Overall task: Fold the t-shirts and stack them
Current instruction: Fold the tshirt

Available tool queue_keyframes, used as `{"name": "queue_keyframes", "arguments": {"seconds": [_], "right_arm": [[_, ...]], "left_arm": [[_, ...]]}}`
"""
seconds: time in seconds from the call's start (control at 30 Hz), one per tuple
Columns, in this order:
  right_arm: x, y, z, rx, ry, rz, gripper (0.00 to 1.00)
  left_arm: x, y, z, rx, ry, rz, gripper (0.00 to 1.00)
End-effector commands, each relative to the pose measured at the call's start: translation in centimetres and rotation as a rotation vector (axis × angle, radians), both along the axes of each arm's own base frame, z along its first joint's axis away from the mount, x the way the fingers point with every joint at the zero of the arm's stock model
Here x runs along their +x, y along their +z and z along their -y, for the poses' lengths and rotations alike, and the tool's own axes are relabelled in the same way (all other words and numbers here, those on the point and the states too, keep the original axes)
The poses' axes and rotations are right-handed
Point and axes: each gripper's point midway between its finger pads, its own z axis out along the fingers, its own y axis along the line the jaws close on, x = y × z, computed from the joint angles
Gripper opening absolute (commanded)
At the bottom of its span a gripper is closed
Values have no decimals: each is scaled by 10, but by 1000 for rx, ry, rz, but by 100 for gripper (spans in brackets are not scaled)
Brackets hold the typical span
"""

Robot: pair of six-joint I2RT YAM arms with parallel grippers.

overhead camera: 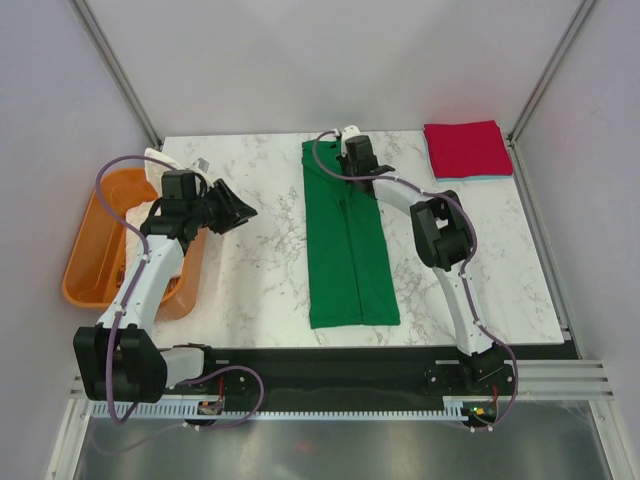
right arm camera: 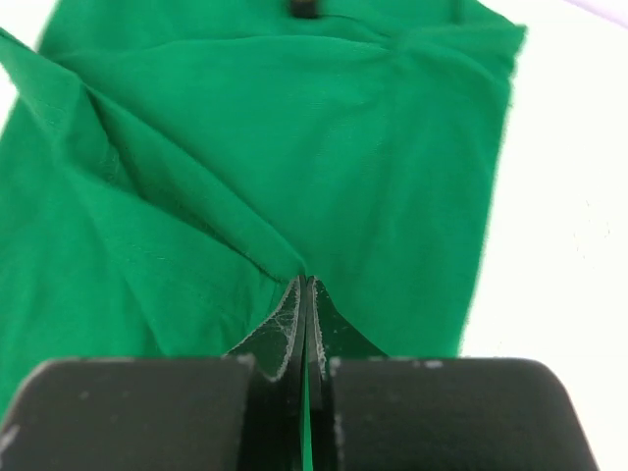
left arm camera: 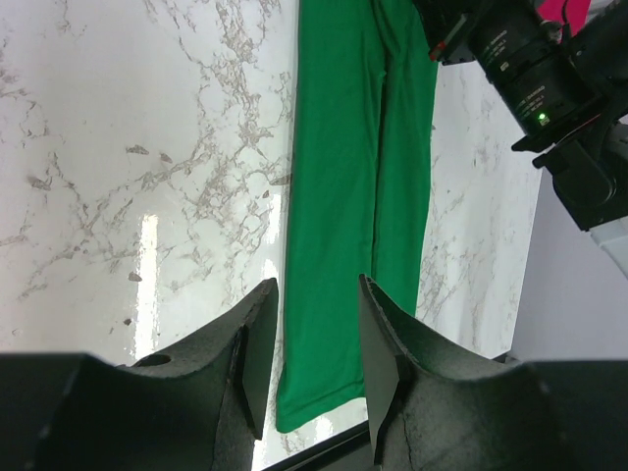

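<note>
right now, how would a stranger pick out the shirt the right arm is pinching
On the white marble-patterned table, look down the middle: a plain bright green cloth t-shirt lies folded into a long strip running near to far. The right gripper pinches its far end. Unlike the red t-shirt folded square at the far right corner, it is long and narrow.

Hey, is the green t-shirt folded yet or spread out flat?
Partly folded. The green t-shirt lies as a long narrow strip, sides turned in to meet down the middle; no crosswise fold yet.
</note>
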Motion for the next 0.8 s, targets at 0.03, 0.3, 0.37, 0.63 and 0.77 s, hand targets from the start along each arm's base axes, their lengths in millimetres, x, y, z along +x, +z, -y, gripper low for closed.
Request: {"name": "queue_keyframes", "arguments": {"seconds": [0.03, 0.3, 0.37, 0.63, 0.77], "right_arm": [[7, 22, -3, 236, -47, -15, 0], [6, 19, -1, 278, -71, -31, 0], [4, 20, -1, 285, -80, -34, 0], [1, 30, 19, 281, -187, -10, 0], [0, 35, 26, 281, -224, 4, 0]], "left_arm": [[5, 7, 1, -15, -16, 37, 46], [6, 6, 1, -15, -14, 36, 46], [6, 7, 1, -14, -13, 37, 46], [5, 5, 0, -12, -11, 35, 46], [5, 7, 0, -10, -8, 40, 46]]}}
